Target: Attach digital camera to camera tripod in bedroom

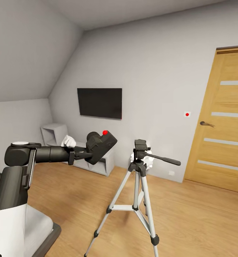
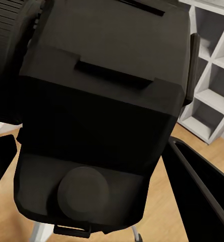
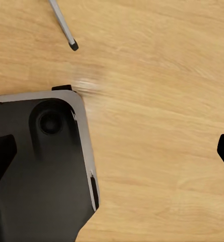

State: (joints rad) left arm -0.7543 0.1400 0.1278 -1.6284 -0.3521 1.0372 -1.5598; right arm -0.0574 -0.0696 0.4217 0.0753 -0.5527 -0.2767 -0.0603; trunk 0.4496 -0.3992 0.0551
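My left gripper [image 1: 86,154] is shut on the digital camera [image 1: 102,144], a matte-black body with a red button on top, held tilted in the air. It hangs to the left of the camera tripod's black head [image 1: 142,146], at about the same height and apart from it. The camera tripod [image 1: 137,185] stands on the wood floor on silver legs, its pan handle [image 1: 164,159] pointing right. In the left wrist view the digital camera [image 2: 102,101] sits between the dark fingers [image 2: 205,199]. My right gripper [image 3: 112,151] is open, pointing down at the floor beside a tripod foot [image 3: 72,45].
A black TV [image 1: 99,102] hangs on the far wall above a white cube shelf [image 1: 54,134]. A wooden door [image 1: 222,121] is at the right. A small white object [image 1: 149,160] stands behind the tripod. The robot's base [image 3: 41,171] lies under the right gripper.
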